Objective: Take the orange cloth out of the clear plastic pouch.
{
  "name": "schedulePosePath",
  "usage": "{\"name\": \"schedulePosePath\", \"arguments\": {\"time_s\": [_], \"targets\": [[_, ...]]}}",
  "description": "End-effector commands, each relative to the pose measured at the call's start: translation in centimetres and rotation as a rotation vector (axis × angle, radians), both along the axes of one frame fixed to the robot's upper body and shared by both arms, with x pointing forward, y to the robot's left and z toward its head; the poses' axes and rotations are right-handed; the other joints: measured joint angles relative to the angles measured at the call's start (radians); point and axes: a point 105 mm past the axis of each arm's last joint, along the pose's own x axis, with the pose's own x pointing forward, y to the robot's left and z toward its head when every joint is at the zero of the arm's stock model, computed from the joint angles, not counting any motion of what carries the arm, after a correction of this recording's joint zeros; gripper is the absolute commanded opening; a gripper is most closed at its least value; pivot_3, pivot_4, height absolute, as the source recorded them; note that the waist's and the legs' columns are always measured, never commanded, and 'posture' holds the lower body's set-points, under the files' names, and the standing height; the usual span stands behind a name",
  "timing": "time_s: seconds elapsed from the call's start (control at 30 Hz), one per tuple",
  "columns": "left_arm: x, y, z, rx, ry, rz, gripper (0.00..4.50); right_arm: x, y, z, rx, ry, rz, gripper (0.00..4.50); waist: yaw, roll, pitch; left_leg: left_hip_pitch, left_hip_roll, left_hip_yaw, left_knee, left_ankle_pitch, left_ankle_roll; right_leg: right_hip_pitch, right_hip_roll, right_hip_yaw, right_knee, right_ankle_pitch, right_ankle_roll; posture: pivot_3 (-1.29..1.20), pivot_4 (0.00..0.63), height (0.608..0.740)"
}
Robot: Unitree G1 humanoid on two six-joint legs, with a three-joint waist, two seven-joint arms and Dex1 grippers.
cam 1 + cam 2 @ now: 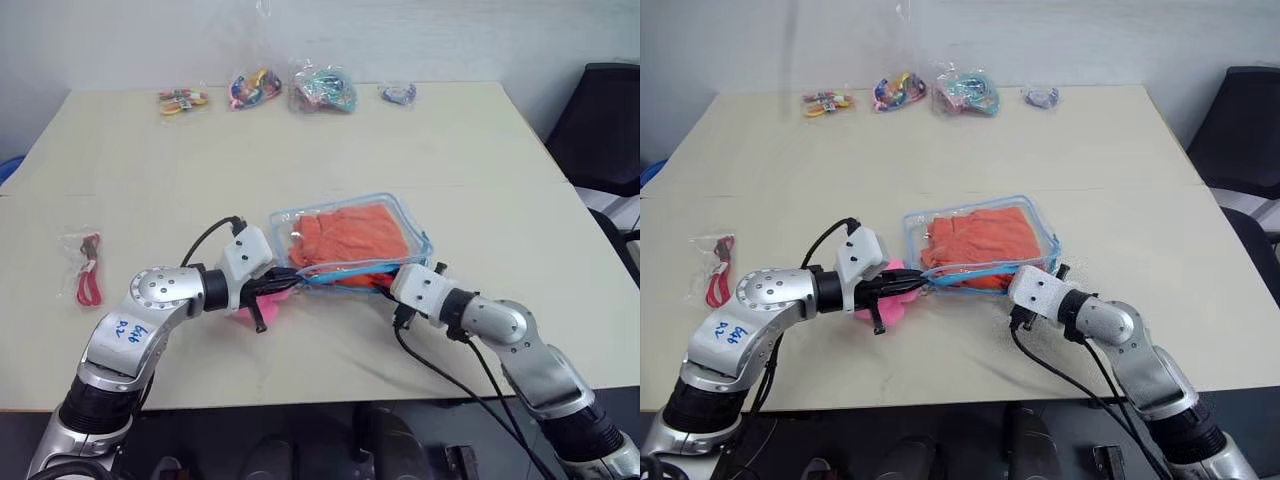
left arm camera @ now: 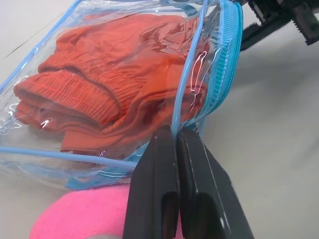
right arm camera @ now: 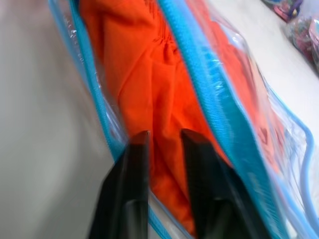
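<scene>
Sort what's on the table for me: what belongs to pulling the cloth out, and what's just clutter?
Job:
- orange cloth, inside the pouch
- clear plastic pouch, blue edging
- left tool, shut on the pouch's blue edge
- right tool, fingers apart at the pouch opening, against the cloth

Lying about:
- pink plush toy
- four small bags of colourful items along the far edge
- bag with a red cord

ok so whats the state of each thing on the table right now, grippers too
clear plastic pouch with light-blue edging: flat on the table, mouth open
bright-orange folded cloth: inside the pouch
left gripper: shut on the pouch's blue edge
right gripper: fingers parted inside the pouch mouth, around orange cloth
small pink plush toy: lying under the left gripper
</scene>
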Motion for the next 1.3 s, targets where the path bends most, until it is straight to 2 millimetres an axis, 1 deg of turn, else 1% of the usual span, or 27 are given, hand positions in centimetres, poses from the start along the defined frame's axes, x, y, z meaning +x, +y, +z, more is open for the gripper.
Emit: {"name": "schedulePosePath", "arguments": {"time_s": [0.03, 0.3, 0.43, 0.6, 0.67, 0.77, 0.87, 1.0, 1.17, 1.3], "targets": [[-0.3, -0.1, 0.8, 0.002, -0.046, -0.020, 0.00, 0.0, 0.5, 1.1, -0.048, -0.109, 0.041, 2.02, -0.001, 0.000, 0.000, 0.000, 0.000, 0.000, 0.000, 0.000, 0.000, 0.000, 0.000, 0.000, 0.000, 0.000, 0.000, 0.00, 0.150, 0.740], [-0.4, -0.2, 0.8, 0.003, -0.052, -0.024, 0.00, 0.2, 0.6, 0.7, -0.169, -0.216, 0.070, 2.02, -0.001, 0.000, 0.000, 0.000, 0.000, 0.000, 0.000, 0.000, 0.000, 0.000, 0.000, 0.000, 0.000, 0.000, 0.000, 0.00, 0.150, 0.740], [-0.4, -0.2, 0.8, 0.000, -0.054, -0.025, 0.00, 0.0, 0.9, 0.8, -0.231, -0.263, 0.116, 2.02, -0.002, 0.000, 0.000, 0.000, 0.000, 0.001, 0.000, 0.000, 0.000, 0.000, 0.000, 0.000, 0.000, 0.000, 0.000, 0.00, 0.150, 0.740], [-0.5, -0.4, 0.6, 0.005, -0.053, -0.035, 0.00, -0.7, 1.0, 0.9, -0.362, -0.288, 0.215, 2.02, -0.002, 0.000, 0.000, 0.000, 0.000, 0.000, 0.000, 0.000, 0.000, 0.000, 0.000, 0.000, 0.000, 0.000, 0.000, 0.00, 0.150, 0.740], [-0.5, -0.4, 0.6, 0.005, -0.054, -0.037, 0.00, -0.7, 1.0, 0.8, -0.382, -0.283, 0.231, 2.02, -0.003, 0.000, 0.000, 0.000, 0.000, 0.000, 0.000, 0.000, 0.000, 0.000, 0.000, 0.000, 0.000, 0.000, 0.000, 0.00, 0.150, 0.740], [-0.6, -0.5, 0.6, 0.005, -0.056, -0.041, 0.00, -0.6, 1.1, 1.1, -0.352, -0.257, 0.221, 2.02, -0.004, 0.000, 0.000, 0.000, 0.001, 0.001, 0.000, 0.000, -0.001, 0.000, 0.000, 0.000, 0.000, 0.000, 0.000, 0.00, 0.150, 0.740], [-0.6, -0.6, 0.6, 0.004, -0.056, -0.042, 0.00, -0.4, 1.1, 1.2, -0.345, -0.252, 0.213, 2.63, -0.004, 0.000, 0.000, 0.000, 0.001, 0.000, 0.000, 0.000, -0.001, 0.000, 0.000, 0.000, 0.000, 0.000, 0.000, 0.00, 0.150, 0.740], [-0.6, -0.7, 0.6, 0.001, -0.056, -0.044, 0.00, 0.1, 1.1, 0.8, -0.365, -0.264, 0.191, 3.94, -0.005, 0.000, 0.000, 0.000, 0.001, 0.000, 0.000, 0.000, -0.001, 0.000, 0.000, 0.000, 0.000, 0.000, 0.000, 0.00, 0.150, 0.740], [-0.8, -0.9, 0.6, -0.006, -0.054, -0.047, 0.00, 0.8, 1.3, 1.0, -0.340, -0.265, 0.162, 3.94, -0.008, 0.000, 0.000, 0.000, 0.001, 0.000, 0.000, 0.000, -0.001, 0.000, 0.000, 0.000, 0.000, 0.000, 0.000, 0.00, 0.150, 0.740], [-0.7, -1.0, 0.6, -0.008, -0.053, -0.048, 0.00, 0.9, 1.9, 1.9, -0.250, -0.239, 0.143, 3.94, -0.014, 0.000, 0.000, 0.000, 0.001, 0.000, 0.000, 0.000, -0.001, 0.000, 0.000, 0.000, 0.000, 0.000, 0.000, 0.00, 0.150, 0.740]]}}
